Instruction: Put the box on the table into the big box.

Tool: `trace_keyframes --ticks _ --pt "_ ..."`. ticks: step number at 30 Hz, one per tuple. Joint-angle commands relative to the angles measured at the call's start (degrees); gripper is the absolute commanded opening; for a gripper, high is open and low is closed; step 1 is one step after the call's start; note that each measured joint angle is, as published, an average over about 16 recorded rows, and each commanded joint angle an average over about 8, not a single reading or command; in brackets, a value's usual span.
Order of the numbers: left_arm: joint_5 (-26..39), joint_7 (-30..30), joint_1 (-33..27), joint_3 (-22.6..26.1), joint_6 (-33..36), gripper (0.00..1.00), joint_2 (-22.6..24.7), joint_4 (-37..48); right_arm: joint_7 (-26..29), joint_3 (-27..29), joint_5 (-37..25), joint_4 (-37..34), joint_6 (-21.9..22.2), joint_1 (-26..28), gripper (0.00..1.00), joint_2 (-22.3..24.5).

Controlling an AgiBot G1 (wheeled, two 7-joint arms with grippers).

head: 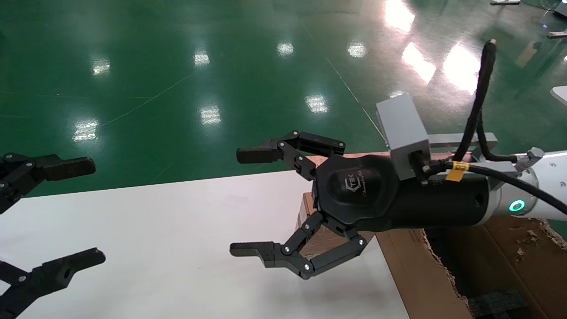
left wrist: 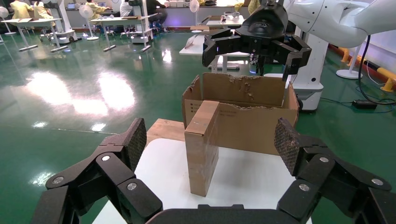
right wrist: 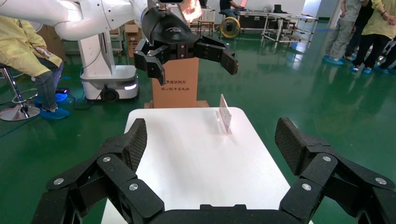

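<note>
The small reddish-brown box [left wrist: 201, 149] stands upright on the white table [left wrist: 252, 179], close in front of the big carton [left wrist: 247, 126]. In the head view the box [head: 321, 241] is mostly hidden behind my right gripper [head: 235, 202], which hovers open and empty above it near the table's [head: 177, 248] right end. The carton [head: 412, 274] stands off that end, with torn edges and black foam inside. My left gripper [head: 95, 211] is open and empty over the table's left end, facing the box [left wrist: 211, 140]. The right wrist view shows bare table [right wrist: 196, 154] between my open right gripper [right wrist: 211, 137].
A reddish wooden board [left wrist: 163, 129] lies under the table's far corner beside the carton. A thin clear upright plate [right wrist: 225, 114] stands on the table near one edge. An orange-brown stand with print [right wrist: 175, 86] is beyond the table. Green floor surrounds everything.
</note>
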Motion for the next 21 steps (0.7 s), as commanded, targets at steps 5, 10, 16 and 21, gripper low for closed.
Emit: trace_keyframes --ticks 5,10,16,21 --pt "0.0 0.0 0.0 0.0 0.0 1.0 0.0 0.0 0.0 0.0 0.0 0.0 0.0 0.0 1.0 0.0" --pt "0.0 0.0 0.0 0.0 0.0 1.0 0.0 0.0 0.0 0.0 0.0 0.0 0.0 0.0 1.0 0.0" --pt "0.0 0.0 0.0 0.0 0.0 1.0 0.0 0.0 0.0 0.0 0.0 0.0 0.0 0.0 0.83 0.0" --pt "0.0 0.0 0.0 0.0 0.0 0.7 0.0 0.0 0.0 0.0 0.0 0.0 0.0 0.0 0.2 0.0"
